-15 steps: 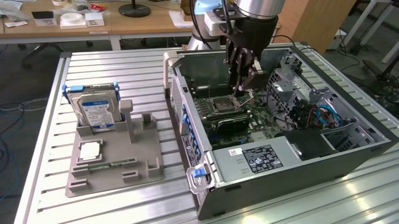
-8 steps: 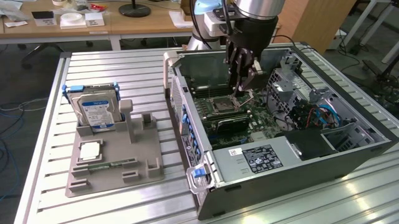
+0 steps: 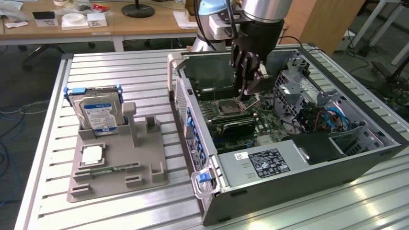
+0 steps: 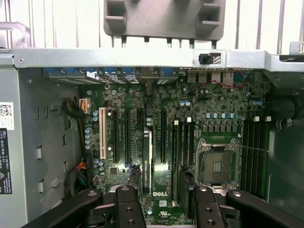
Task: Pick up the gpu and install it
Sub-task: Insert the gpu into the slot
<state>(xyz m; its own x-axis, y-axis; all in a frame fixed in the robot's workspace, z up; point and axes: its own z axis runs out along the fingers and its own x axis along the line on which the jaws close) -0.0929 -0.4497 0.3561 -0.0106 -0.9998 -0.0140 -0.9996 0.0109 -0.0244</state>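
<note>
My gripper (image 3: 246, 97) (image 4: 166, 211) hangs with its black fingers spread, empty, over the green motherboard (image 4: 213, 107) in the grey metal case (image 4: 142, 58). The thin dark gpu (image 4: 147, 161) stands edge-on in a slot between them.

**GPU on edge inside the case**

I see the gpu (image 4: 146, 159) as a thin, dark card. It stands upright on its long edge in a slot of the green motherboard (image 4: 213, 107), inside the open computer case (image 3: 288, 179). The wrist view shows it edge-on.
</note>
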